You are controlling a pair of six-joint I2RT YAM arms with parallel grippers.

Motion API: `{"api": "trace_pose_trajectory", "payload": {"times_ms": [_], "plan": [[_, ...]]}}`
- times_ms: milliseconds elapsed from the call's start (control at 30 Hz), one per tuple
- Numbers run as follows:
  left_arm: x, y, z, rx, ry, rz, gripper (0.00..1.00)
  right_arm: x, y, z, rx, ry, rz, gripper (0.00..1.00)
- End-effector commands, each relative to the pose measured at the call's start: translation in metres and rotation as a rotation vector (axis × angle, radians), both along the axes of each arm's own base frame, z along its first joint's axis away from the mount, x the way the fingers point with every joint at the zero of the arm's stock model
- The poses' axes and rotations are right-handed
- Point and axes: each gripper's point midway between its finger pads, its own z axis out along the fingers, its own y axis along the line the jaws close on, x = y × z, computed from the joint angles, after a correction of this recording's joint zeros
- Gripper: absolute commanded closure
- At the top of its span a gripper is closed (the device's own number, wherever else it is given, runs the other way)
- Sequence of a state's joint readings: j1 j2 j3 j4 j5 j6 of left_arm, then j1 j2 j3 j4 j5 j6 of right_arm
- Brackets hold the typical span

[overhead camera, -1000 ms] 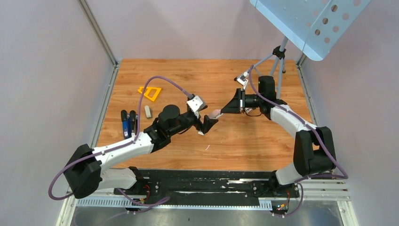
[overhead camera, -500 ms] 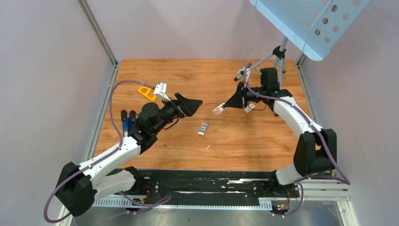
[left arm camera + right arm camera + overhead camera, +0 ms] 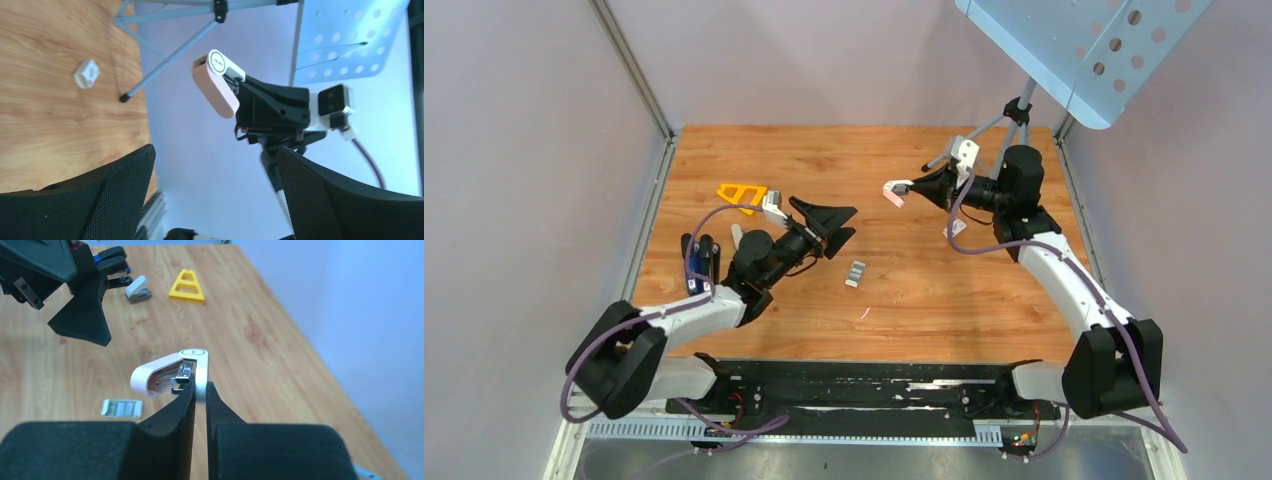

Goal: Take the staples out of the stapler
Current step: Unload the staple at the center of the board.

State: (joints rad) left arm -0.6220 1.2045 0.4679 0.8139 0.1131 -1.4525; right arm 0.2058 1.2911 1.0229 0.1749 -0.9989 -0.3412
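The pink and white stapler (image 3: 165, 374) hangs open above the table, and my right gripper (image 3: 200, 387) is shut on its white base. From above, the stapler (image 3: 893, 192) sits at the tip of the right gripper (image 3: 914, 187), toward the back of the table. A short block of staples (image 3: 855, 273) lies flat on the wood, also seen as the staples (image 3: 121, 408) in the right wrist view. My left gripper (image 3: 840, 226) hovers open and empty to the left of the block. In the left wrist view the left gripper (image 3: 215, 150) faces the stapler (image 3: 216, 85) across a gap.
A yellow triangle (image 3: 742, 192), a small grey stapler (image 3: 737, 235) and dark blue and black staplers (image 3: 696, 260) lie at the left. A tripod (image 3: 1019, 130) carrying a perforated panel (image 3: 1074, 50) stands at the back right. One thin loose staple (image 3: 865, 313) lies near the front.
My left gripper opened and drew back to the left, leaving the staple block on the table. The right arm carried the stapler up and toward the back.
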Motion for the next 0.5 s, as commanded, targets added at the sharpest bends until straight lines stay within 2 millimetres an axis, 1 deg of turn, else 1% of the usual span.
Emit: {"api": "trace_pose_trajectory", "payload": {"times_ms": [0,167,233,300,400,467], "plan": [[0.001,-0.004,0.052,-0.292,-0.068,-0.061,0.08,-0.006,0.008,0.04,0.067,-0.282,0.001,1.0],[0.006,-0.011,0.075,-0.446,-0.119,-0.107,0.15,-0.025,0.01,0.058,0.138,-0.378,-0.038,1.0],[0.006,-0.017,0.077,-0.474,-0.121,-0.129,0.16,-0.029,0.011,0.062,0.152,-0.394,-0.056,1.0],[0.007,-0.026,0.074,-0.484,-0.108,-0.146,0.17,-0.032,0.011,0.065,0.166,-0.403,-0.075,1.0],[0.006,-0.038,0.072,-0.49,-0.097,-0.174,0.19,-0.033,0.011,0.065,0.182,-0.402,-0.101,1.0],[0.005,-0.045,0.072,-0.499,-0.095,-0.191,0.22,-0.034,0.012,0.064,0.191,-0.401,-0.11,1.0]]}}
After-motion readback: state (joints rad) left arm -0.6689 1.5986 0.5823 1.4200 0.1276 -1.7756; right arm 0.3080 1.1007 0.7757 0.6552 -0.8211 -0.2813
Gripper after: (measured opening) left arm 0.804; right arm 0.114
